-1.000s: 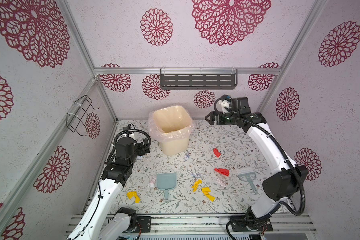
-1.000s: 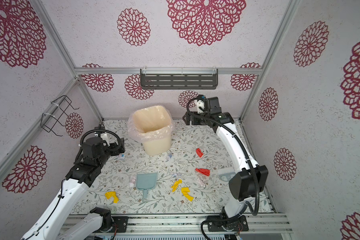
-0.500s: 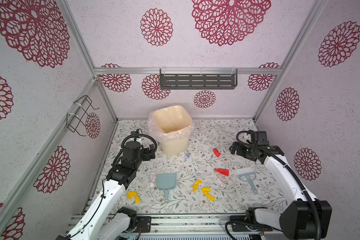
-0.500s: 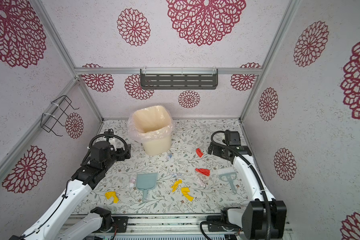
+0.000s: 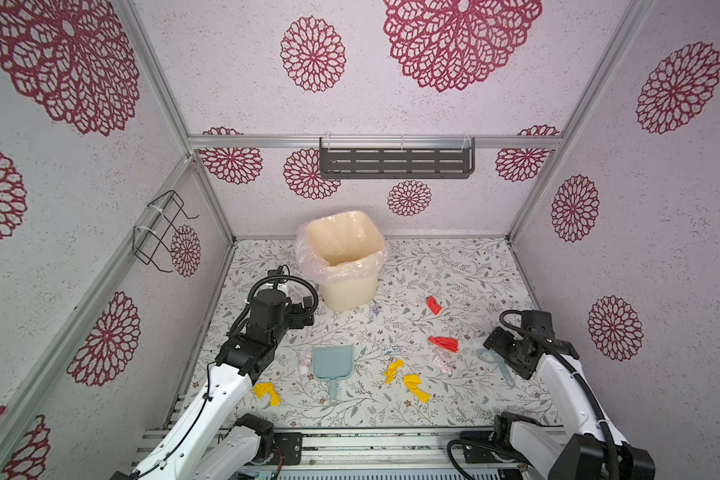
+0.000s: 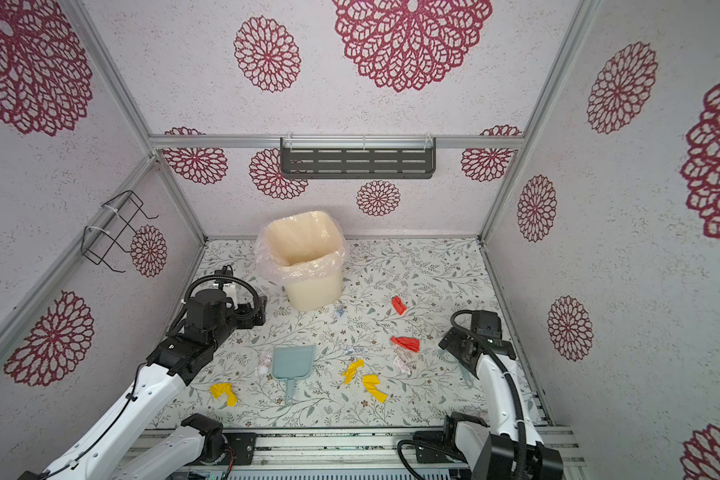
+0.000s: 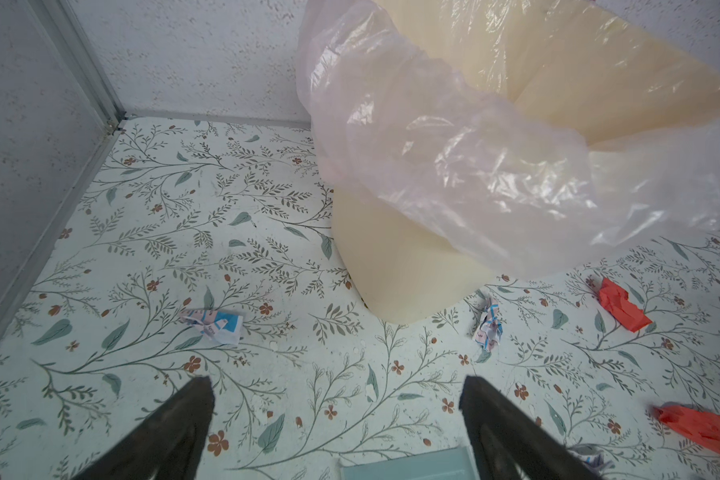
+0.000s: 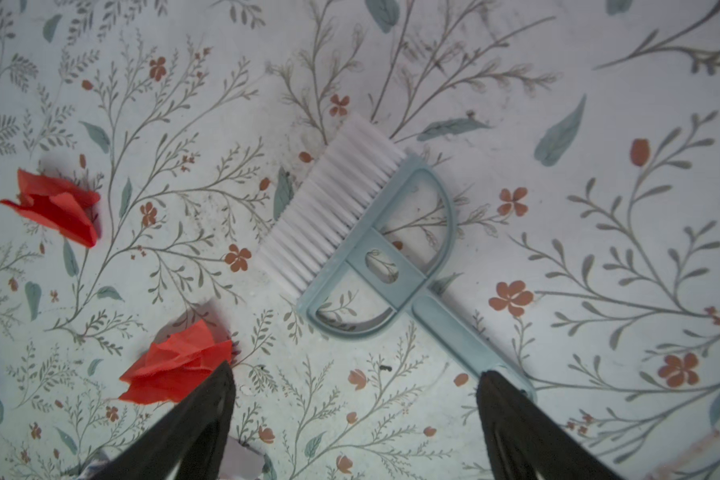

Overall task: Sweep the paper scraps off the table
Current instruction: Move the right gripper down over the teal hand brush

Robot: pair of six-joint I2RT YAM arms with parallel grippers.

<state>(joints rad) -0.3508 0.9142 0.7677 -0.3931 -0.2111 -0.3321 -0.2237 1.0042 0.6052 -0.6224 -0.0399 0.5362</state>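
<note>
Paper scraps lie scattered on the table (image 5: pixel 454 266): red ones (image 5: pixel 444 343) (image 5: pixel 433 304), yellow ones (image 5: pixel 393 369) (image 5: pixel 267 392) and pale ones (image 5: pixel 305 361). My right gripper (image 5: pixel 490 340) (image 8: pixel 356 374) hangs open low over the pale blue brush (image 8: pixel 375 232). One fingertip covers the end of the brush handle and the other overlaps a red scrap (image 8: pixel 175 365). My left gripper (image 5: pixel 305 308) (image 7: pixel 335 386) is open and empty over bare table beside the bin (image 5: pixel 341 257). The far edge of the blue dustpan (image 5: pixel 332 362) (image 7: pixel 408 465) shows near it.
The cream bin with its plastic liner stands at the back middle. A pale scrap (image 7: pixel 215 324) lies to its left and another (image 7: pixel 488 328) at its base. Walls close in the table on three sides. A metal rail (image 5: pixel 350 440) runs along the front edge.
My right arm has swung down from high at the back wall to low over the brush. My left arm has lowered and shifted slightly to the right.
</note>
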